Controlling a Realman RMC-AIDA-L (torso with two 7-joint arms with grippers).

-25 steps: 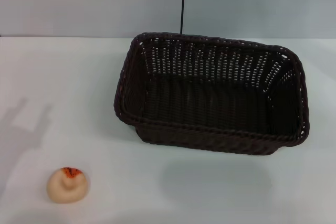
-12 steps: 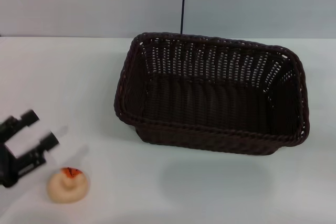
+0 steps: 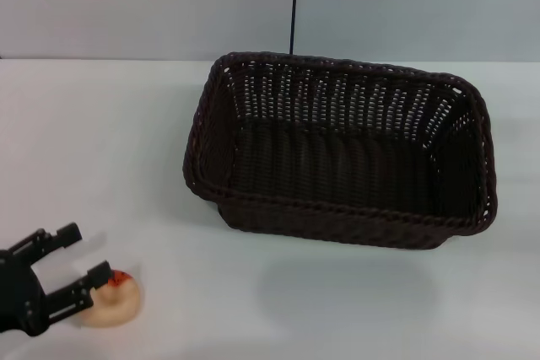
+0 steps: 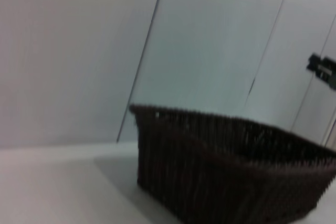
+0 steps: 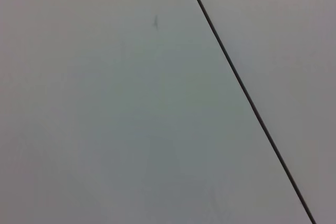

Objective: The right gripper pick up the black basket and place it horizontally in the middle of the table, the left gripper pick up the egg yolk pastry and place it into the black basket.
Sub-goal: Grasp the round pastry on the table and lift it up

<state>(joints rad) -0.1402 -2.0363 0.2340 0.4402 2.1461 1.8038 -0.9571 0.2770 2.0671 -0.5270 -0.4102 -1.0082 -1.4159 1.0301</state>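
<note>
The egg yolk pastry (image 3: 112, 303) sits on the table (image 3: 101, 141) at the near left, just right of the left gripper (image 3: 78, 263), whose spread fingers (image 3: 84, 289) reach it, the nearer one overlapping its left edge. The black basket (image 3: 342, 149) lies crosswise mid-table, well to the right and farther off

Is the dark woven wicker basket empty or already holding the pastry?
Empty. The dark woven wicker basket shows only bare weave inside; the small round cream pastry sits on the white table, beside the open left hand.
</note>
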